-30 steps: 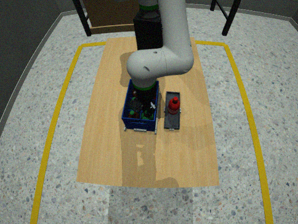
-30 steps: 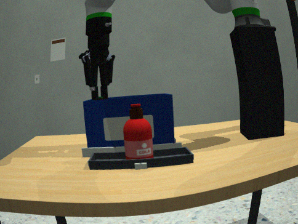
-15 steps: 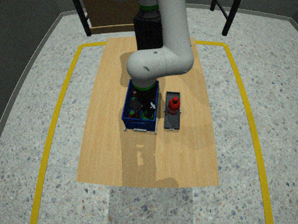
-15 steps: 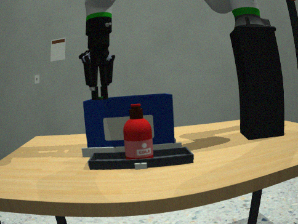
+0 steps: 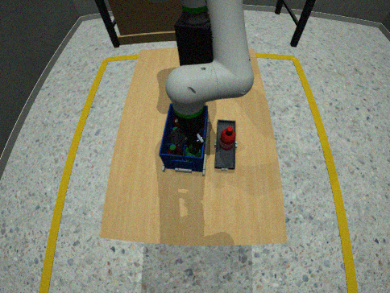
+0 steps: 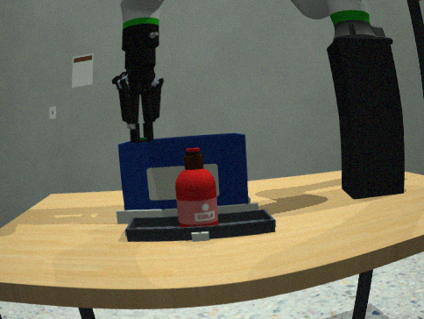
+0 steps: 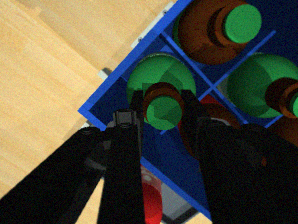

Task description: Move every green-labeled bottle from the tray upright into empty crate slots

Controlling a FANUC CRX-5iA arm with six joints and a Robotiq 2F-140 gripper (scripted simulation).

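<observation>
My gripper is shut on the neck of a green-labeled bottle and holds it down inside a corner slot of the blue crate. In the side view the fingertips reach just to the crate's top edge. Other bottles with green caps stand in the neighbouring slots. A red cola bottle stands upright on the dark tray, and it also shows from above on the tray.
The tray lies right beside the crate on the wooden table top. The arm's black base stands at the back of the table. The crate's dividers run close around the held bottle.
</observation>
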